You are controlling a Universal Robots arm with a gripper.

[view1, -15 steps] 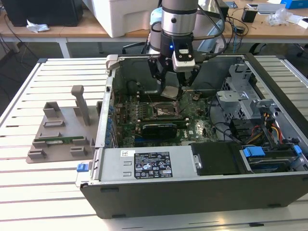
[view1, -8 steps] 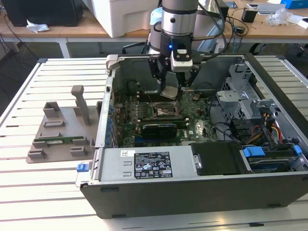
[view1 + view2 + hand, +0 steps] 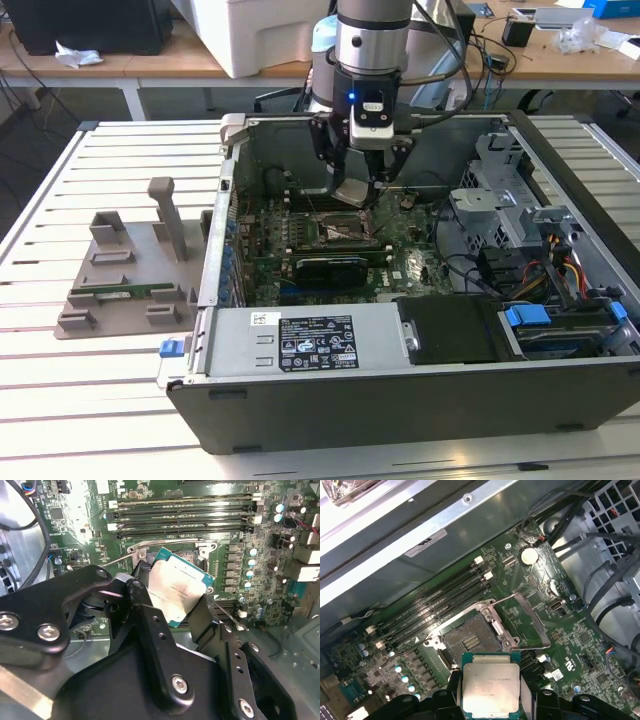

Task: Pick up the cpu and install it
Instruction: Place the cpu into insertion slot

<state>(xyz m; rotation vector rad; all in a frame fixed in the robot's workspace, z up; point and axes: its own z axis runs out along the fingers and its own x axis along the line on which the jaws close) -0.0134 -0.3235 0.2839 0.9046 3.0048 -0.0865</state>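
Observation:
The cpu [image 3: 351, 193] [image 3: 175, 592] [image 3: 491, 687] is a flat square chip with a silver top and a green rim. My gripper [image 3: 357, 186] [image 3: 169, 605] [image 3: 490, 692] is shut on it, with black fingers [image 3: 137, 594] pressing on two opposite edges. It hangs tilted inside the open computer case [image 3: 230, 140], a little above the motherboard [image 3: 400, 265]. The socket [image 3: 335, 232] [image 3: 470, 640] lies just beyond the chip with its metal retention frame [image 3: 520, 615] swung open. In the second wrist view the cpu covers most of the socket.
Memory slots [image 3: 440, 605] run beside the socket, and a black expansion card [image 3: 330, 266] sits in front of it. Cables [image 3: 510, 270] and drive bays fill the case toward the exterior view's right. A grey fixture [image 3: 130, 280] holding a green memory stick [image 3: 120, 293] stands outside the case.

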